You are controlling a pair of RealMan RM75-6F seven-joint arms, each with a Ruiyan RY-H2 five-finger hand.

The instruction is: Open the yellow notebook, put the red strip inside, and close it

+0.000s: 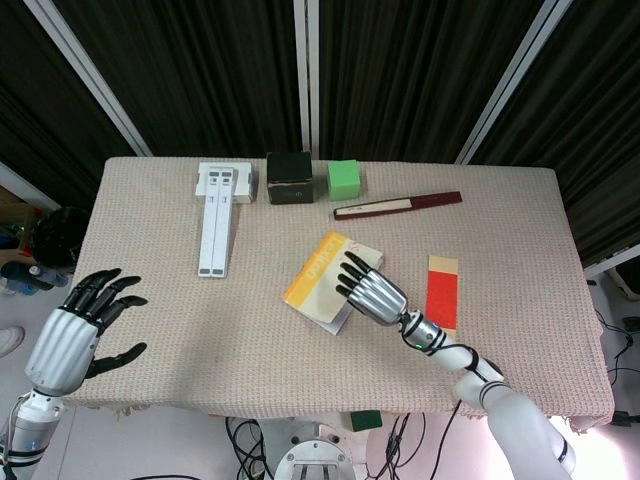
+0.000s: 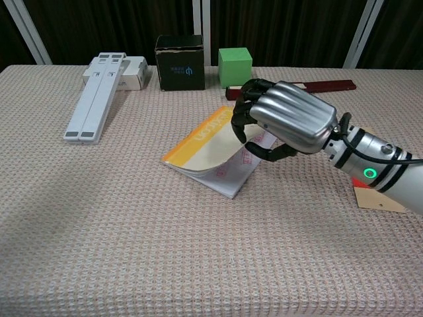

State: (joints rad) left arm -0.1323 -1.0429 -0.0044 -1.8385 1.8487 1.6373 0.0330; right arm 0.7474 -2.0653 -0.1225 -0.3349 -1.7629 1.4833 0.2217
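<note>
The yellow notebook [image 1: 318, 275] lies mid-table, its spine toward the left. In the chest view its yellow cover [image 2: 205, 135] is curled up off the printed pages. My right hand [image 1: 370, 290] grips the cover's right edge, fingers hooked over it and thumb underneath [image 2: 287, 119]. The red strip [image 1: 441, 296], red with tan ends, lies flat to the right of that hand; in the chest view my forearm hides all but a tan end of the strip [image 2: 380, 201]. My left hand [image 1: 75, 335] hovers off the table's front left corner, fingers spread, holding nothing.
Along the back stand a white folded stand [image 1: 218, 215], a black box [image 1: 289, 177] and a green cube [image 1: 343, 179]. A maroon and cream pen-like case [image 1: 397, 205] lies behind the notebook. The table's front edge [image 1: 300, 408] runs close below my right forearm.
</note>
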